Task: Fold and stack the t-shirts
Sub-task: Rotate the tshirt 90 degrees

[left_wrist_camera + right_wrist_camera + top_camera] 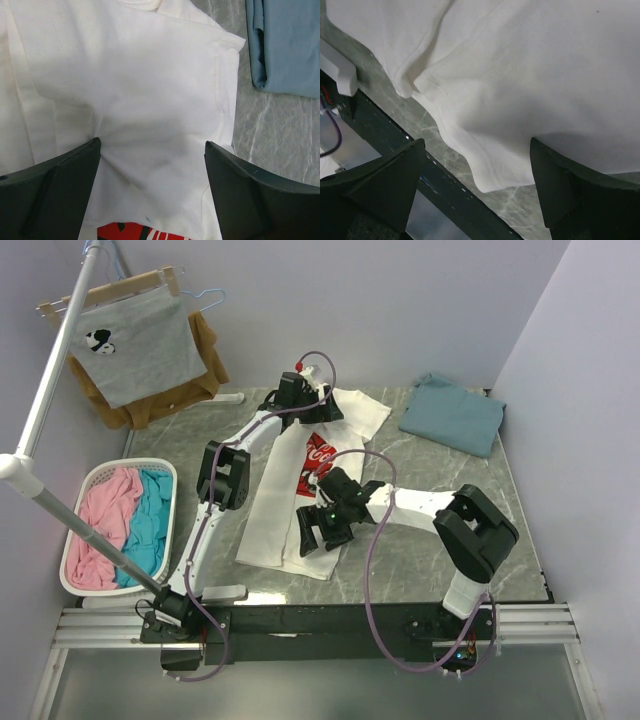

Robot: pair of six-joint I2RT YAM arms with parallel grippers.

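Observation:
The white t-shirt (275,510) lies lengthwise down the middle of the marble table (440,475), its red chest logo (314,462) facing up. My left gripper (306,405) hovers over its far, shoulder end. There its jaws stand wide open over flat white cloth (150,90), with the logo's edge (125,232) just below them. My right gripper (320,533) is over the near hem. It is open too, with the hem corner (495,165) between its fingers and nothing pinched. The teal-blue t-shirt (455,415) lies folded at the back right, and its edge (287,45) shows in the left wrist view.
A white laundry basket (95,478) holding pink and turquoise cloth stands at the table's left. A clothes rack pole (45,400) crosses above it. A grey shirt (135,345) and a brown garment (205,360) hang at the back left. The dark front rail (445,192) runs just beyond the hem.

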